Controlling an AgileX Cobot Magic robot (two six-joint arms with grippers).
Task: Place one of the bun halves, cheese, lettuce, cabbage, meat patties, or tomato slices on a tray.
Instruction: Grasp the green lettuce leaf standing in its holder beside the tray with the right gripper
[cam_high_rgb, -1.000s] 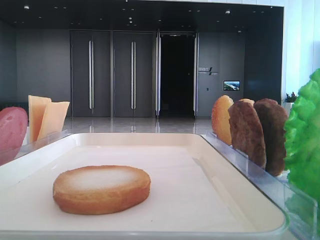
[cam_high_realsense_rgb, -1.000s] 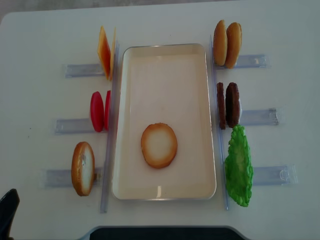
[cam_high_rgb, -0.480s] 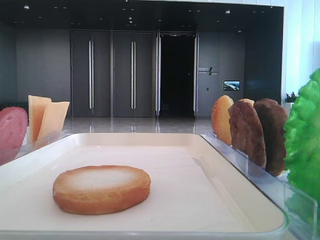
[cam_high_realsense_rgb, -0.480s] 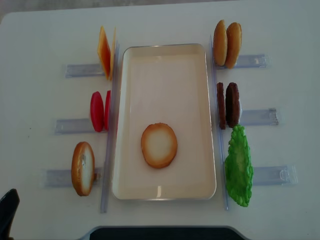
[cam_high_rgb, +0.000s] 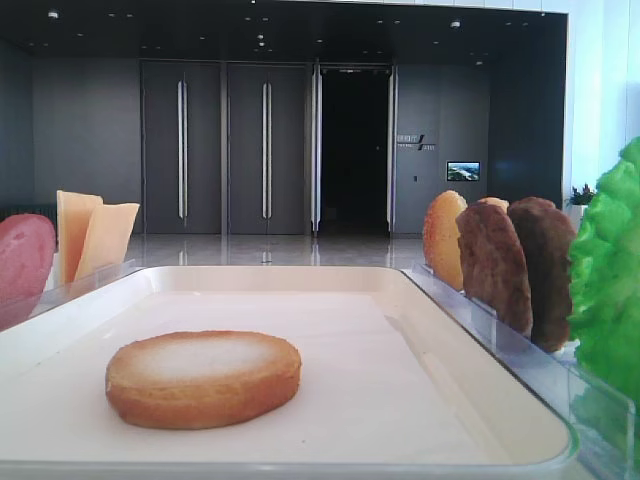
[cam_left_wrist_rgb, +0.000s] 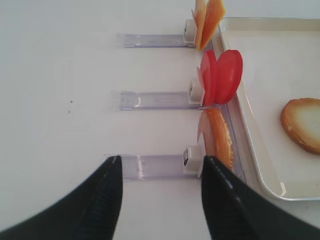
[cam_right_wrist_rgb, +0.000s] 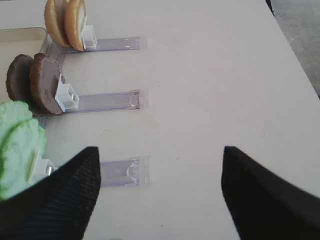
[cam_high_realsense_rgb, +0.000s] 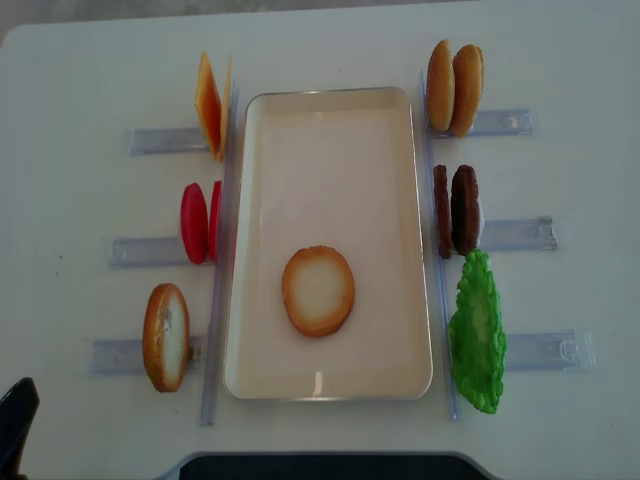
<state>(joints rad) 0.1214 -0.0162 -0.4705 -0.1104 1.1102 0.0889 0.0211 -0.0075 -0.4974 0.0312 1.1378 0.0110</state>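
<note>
One bun half (cam_high_realsense_rgb: 318, 290) lies pale face up on the cream tray (cam_high_realsense_rgb: 330, 110), also seen low in front (cam_high_rgb: 203, 378). Another bun half (cam_high_realsense_rgb: 166, 336) stands in the near left rack, and two more (cam_high_realsense_rgb: 455, 87) at the back right. Cheese (cam_high_realsense_rgb: 211, 105) and tomato slices (cam_high_realsense_rgb: 199, 222) stand left of the tray, meat patties (cam_high_realsense_rgb: 456, 210) and lettuce (cam_high_realsense_rgb: 477, 332) right of it. My left gripper (cam_left_wrist_rgb: 160, 170) hangs open and empty over the table, just left of the standing bun half (cam_left_wrist_rgb: 218, 137). My right gripper (cam_right_wrist_rgb: 160, 160) is open and empty, right of the lettuce (cam_right_wrist_rgb: 17, 145).
Clear plastic rack rails (cam_high_realsense_rgb: 520, 235) stick out from both long sides of the tray on a white table (cam_high_realsense_rgb: 80, 80). A dark tip of the left gripper (cam_high_realsense_rgb: 15, 425) shows at the near left corner. The table's right edge (cam_right_wrist_rgb: 295, 55) runs close by.
</note>
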